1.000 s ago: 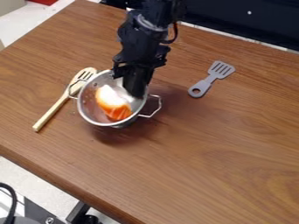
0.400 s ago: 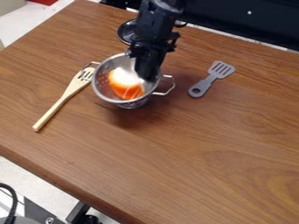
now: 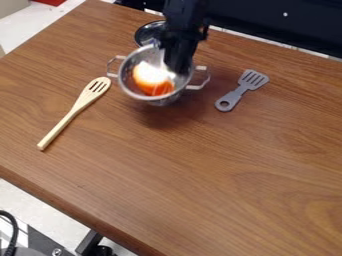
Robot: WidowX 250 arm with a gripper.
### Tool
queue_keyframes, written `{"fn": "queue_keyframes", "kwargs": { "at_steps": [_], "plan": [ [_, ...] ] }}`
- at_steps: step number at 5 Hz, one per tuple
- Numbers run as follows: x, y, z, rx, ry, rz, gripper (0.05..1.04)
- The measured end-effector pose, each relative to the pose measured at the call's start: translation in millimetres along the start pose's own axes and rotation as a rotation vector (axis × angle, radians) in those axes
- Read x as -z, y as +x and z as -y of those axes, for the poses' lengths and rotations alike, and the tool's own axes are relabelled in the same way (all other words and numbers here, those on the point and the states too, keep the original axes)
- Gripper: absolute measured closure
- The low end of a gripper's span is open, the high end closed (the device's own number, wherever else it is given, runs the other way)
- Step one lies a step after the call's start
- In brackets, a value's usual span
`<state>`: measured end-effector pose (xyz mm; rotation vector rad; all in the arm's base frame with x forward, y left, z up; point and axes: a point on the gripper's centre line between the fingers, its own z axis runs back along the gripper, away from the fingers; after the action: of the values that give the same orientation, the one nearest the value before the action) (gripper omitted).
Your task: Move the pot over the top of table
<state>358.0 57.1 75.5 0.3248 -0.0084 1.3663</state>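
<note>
The black gripper (image 3: 177,62) hangs down from the top edge of the camera view, its lower end inside the back right part of the silver pot (image 3: 133,91), at the pot's rim. It is shut on the pot. The pot is tilted toward the camera, with a wire handle on each side and an orange and white thing (image 3: 152,80) inside. A shadow lies on the brown table (image 3: 220,175) below and to the right of the pot.
A wooden slotted spatula (image 3: 75,110) lies left of the pot, and a grey slotted spatula (image 3: 241,90) lies to its right. Behind the pot, a round shiny lid-like thing (image 3: 143,34) is partly hidden by the arm.
The gripper and pot have moved back and a little right, away from the wooden spatula. The round thing behind, earlier hidden by the arm, has come into sight.
</note>
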Motion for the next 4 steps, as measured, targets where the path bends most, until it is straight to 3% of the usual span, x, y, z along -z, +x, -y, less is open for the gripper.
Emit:
{"fn": "queue_keyframes", "kwargs": {
  "at_steps": [1,2,3,4],
  "plan": [
    [-3,13,11,-0.017,-0.032,0.002,1.025],
    [1,18,22,-0.038,-0.028,0.002,1.0],
    [9,18,24,-0.03,0.024,-0.008,0.847],
    [11,17,26,0.002,0.014,-0.008,0.593]
  ]
}}
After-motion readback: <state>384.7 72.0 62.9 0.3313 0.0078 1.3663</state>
